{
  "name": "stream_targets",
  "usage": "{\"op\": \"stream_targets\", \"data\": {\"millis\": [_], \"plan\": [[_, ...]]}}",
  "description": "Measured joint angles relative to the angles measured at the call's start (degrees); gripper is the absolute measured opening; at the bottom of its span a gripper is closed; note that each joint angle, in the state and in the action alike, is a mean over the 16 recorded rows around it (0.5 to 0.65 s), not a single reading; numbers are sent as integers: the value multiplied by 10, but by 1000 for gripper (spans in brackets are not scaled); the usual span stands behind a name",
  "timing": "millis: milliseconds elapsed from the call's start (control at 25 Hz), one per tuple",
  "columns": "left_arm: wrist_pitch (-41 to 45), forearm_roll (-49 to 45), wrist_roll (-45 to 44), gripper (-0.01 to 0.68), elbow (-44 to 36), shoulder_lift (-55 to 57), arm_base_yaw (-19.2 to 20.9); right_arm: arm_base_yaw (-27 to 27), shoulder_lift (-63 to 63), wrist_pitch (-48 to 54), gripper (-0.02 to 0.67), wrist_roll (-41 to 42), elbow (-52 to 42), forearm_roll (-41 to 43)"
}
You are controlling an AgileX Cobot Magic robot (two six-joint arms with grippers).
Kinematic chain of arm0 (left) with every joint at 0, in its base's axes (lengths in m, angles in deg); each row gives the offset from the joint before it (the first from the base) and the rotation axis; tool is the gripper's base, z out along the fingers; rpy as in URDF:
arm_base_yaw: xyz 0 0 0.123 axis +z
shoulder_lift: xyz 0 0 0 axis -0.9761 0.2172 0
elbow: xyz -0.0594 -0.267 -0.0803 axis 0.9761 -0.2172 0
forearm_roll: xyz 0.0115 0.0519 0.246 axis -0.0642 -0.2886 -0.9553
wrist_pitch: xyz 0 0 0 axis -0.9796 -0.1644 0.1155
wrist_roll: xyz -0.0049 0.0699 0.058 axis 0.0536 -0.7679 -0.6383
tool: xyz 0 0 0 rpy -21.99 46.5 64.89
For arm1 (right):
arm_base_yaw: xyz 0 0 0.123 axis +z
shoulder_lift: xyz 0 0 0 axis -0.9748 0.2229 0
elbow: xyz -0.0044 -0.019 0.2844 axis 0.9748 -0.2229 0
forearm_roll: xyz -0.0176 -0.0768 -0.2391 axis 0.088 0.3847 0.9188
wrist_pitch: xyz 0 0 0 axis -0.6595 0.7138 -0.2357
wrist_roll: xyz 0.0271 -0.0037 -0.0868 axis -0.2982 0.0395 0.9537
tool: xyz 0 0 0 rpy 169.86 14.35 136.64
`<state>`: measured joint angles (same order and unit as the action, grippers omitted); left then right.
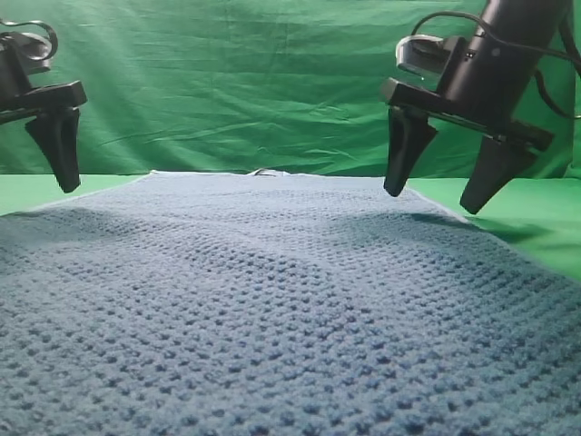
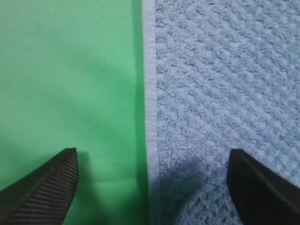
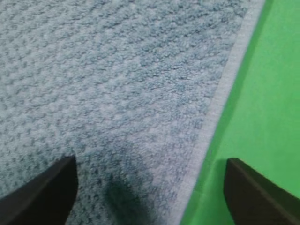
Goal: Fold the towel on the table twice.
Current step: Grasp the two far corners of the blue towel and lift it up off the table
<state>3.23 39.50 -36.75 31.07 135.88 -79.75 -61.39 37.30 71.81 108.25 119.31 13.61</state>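
Overhead: both grippers, left gripper (image 2: 152, 187) and right gripper (image 3: 150, 187), jaws apart (empty), each straddling a side hem of the towel (image 1: 272, 300).

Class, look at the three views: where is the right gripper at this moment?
In the exterior high view the right gripper hangs open at upper right, above the towel's right hem. Its wrist view shows one finger over towel, the other over the green table.

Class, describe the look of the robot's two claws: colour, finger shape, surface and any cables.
Both claws, left claw and right claw, are matte black with tapering, pointed fingers. One left finger shows fine ribbing. Black cables loop above each claw.
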Motion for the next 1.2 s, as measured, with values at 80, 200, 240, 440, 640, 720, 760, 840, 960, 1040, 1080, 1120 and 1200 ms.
{"op": "stream_targets", "data": {"millis": [80,200,240,440,640,720,760,840,960,1040,1080,1120,1200], "plan": [[-3,4,-3,640,1,4,0,0,4,-5,598,-1,1,6],[-7,11,-8,640,2,9,0,0,8,-11,598,-2,3,14],[-7,13,-10,638,2,11,0,0,9,-13,598,-2,3,15],[-11,25,-20,614,4,14,1,0,14,-15,581,-4,6,20],[-13,38,-33,580,4,15,1,1,15,-11,565,-6,7,21],[-13,43,-37,566,4,16,2,4,15,-8,558,-6,8,22],[-13,46,-39,560,4,16,2,5,15,-7,555,-6,8,22],[-12,50,-43,546,4,17,2,9,16,-5,545,-6,8,23],[-9,58,-52,531,6,20,2,15,18,-2,513,-7,10,25],[-5,63,-59,502,7,22,2,19,20,0,470,-7,11,27],[-3,66,-62,481,8,23,2,21,21,1,441,-8,11,27],[0,69,-66,455,9,24,2,23,22,2,411,-9,12,28],[6,75,-74,395,10,27,2,27,25,4,345,-12,14,29]]}}
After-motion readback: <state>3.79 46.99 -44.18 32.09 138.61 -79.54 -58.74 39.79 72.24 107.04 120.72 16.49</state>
